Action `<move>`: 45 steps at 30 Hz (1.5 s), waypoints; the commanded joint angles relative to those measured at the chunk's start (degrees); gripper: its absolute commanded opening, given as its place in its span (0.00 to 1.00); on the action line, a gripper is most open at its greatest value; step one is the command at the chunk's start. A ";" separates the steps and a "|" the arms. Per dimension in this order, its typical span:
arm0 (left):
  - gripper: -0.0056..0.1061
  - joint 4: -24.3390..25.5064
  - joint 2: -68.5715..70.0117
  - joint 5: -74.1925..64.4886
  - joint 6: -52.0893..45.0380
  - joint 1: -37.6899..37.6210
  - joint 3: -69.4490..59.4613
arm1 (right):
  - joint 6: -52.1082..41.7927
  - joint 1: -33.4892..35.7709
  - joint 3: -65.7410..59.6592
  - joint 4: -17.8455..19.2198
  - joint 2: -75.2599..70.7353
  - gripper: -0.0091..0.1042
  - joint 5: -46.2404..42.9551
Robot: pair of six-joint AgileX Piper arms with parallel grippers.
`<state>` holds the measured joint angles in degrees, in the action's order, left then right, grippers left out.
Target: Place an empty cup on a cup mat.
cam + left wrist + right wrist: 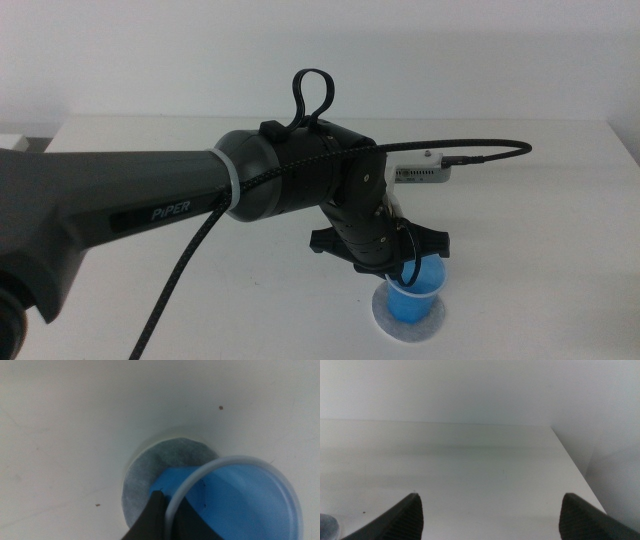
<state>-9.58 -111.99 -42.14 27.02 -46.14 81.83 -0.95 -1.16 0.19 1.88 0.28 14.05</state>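
Note:
The blue cup (420, 292) stands upright over the round grey cup mat (408, 322) at the front of the white table; I cannot tell if its base touches the mat. My left gripper (398, 262) comes down on it from above. In the left wrist view the left gripper (172, 516) is shut on the cup's pale rim, one jaw outside and one inside the cup (240, 505), which looks empty. The mat (160, 465) shows beside and under the cup. My right gripper (490, 515) is open and empty over bare table, out of the middle view.
A small white box (425, 171) with a black cable is fixed to the left arm. The table's (470, 475) far corner and side edge show in the right wrist view. The left arm's dark body fills the left of the middle view.

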 commanded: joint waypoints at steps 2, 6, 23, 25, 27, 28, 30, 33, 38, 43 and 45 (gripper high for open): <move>0.06 -0.77 0.28 -0.51 -0.14 -0.25 -0.02 | -0.23 0.15 -0.19 0.34 -0.28 0.90 -0.40; 0.14 -0.88 0.28 -1.43 -0.14 -0.15 -0.02 | -0.23 0.15 -0.19 0.34 -0.28 0.90 -0.40; 0.89 -4.39 12.02 -14.20 -16.97 5.06 2.94 | -0.23 0.15 -0.19 0.34 -0.28 0.90 -0.40; 0.89 -3.04 17.10 -16.65 -22.95 6.25 2.57 | -0.23 0.15 -0.19 0.34 -0.28 0.90 -0.40; 0.89 2.49 22.69 -21.95 -22.76 7.04 1.81 | -0.23 0.15 -0.19 0.34 -0.28 0.90 -0.40; 0.89 5.13 24.80 -25.06 -20.62 7.25 1.56 | -0.23 0.15 -0.19 0.34 -0.28 0.90 -0.40; 0.89 12.04 29.71 -27.83 -16.70 7.25 0.83 | -0.23 0.15 -0.19 0.34 -0.28 0.90 -0.40; 0.89 18.27 37.32 -27.83 -16.26 7.36 -2.32 | -0.23 0.15 -0.19 0.34 -0.28 0.90 -0.40; 0.89 24.35 49.91 -27.83 -10.80 7.36 -13.04 | -0.23 0.15 -0.19 0.34 -0.28 0.90 -0.40; 0.89 32.11 63.12 -14.96 -2.62 8.62 -28.71 | -0.23 0.15 -0.19 0.34 -0.28 0.90 -0.40; 0.89 28.92 67.81 -6.99 -0.09 13.06 -35.93 | -0.23 0.15 -0.19 0.34 -0.28 0.90 -0.40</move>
<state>19.83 -47.41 -55.37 23.44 -35.25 50.49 -0.95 -1.16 0.19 1.88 0.28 14.05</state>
